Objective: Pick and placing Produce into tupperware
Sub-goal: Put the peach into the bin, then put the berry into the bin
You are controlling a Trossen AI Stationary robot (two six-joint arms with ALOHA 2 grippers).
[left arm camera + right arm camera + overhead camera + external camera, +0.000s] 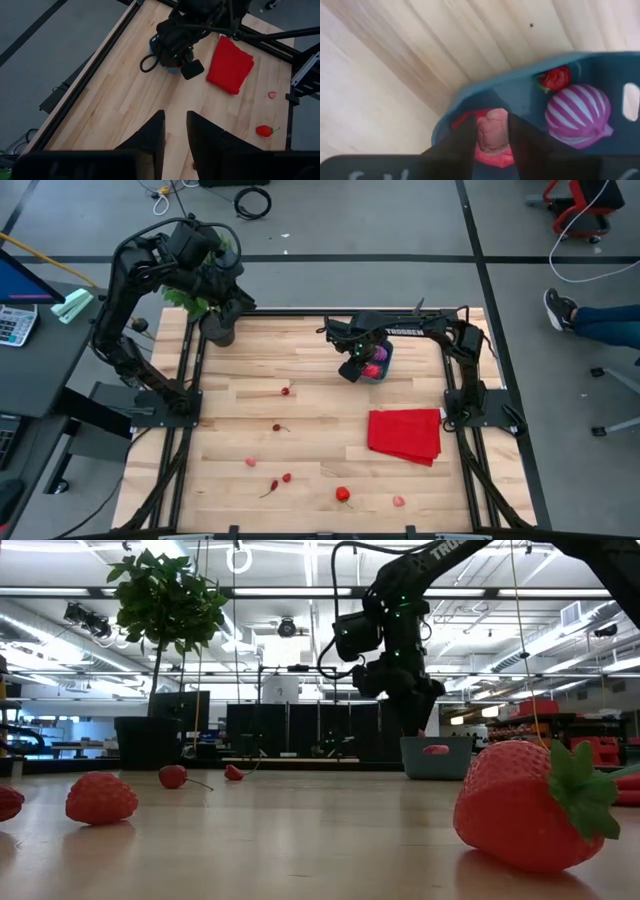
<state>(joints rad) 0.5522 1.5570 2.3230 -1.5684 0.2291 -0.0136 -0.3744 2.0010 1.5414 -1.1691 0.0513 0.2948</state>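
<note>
Hovering over small blue rectangular plastic tub, right gripper pinches pale pink toy piece between fingers, just above tub's rim.
- Tub contents: striped purple-white ball, small red fruit.
- Left gripper: parked well away from tub, fingers slightly parted, empty.
- Risk, judged: release near tub wall; piece may bounce out onto wooden table.
- Loose red strawberry lies far from tub.

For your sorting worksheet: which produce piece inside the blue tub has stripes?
The purple-and-white striped piece in the tub; the small red one beside it is plain.
</note>
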